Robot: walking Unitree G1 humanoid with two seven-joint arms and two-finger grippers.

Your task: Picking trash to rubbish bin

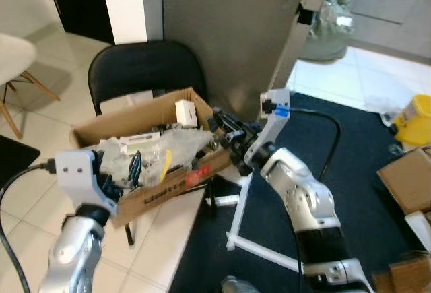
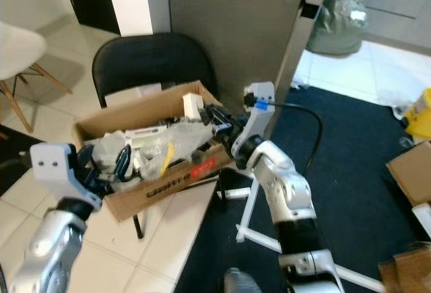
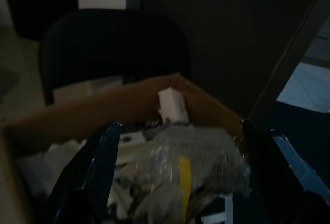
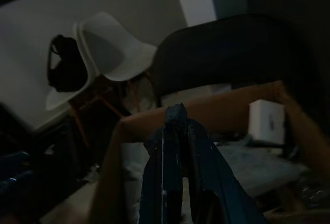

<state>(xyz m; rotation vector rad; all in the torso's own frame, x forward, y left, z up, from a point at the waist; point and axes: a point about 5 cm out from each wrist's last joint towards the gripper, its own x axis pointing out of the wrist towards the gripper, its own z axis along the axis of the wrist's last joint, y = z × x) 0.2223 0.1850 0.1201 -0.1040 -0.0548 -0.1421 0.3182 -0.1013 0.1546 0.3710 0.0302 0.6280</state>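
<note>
Brimming with crinkled clear plastic and white scraps, the cardboard box (image 1: 168, 172) sat between the spread left pincer (image 1: 124, 172) and clenched right pincer (image 1: 222, 126).

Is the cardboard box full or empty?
Full: the cardboard box is open-topped and heaped with crinkly plastic wrap and white packaging.
</note>
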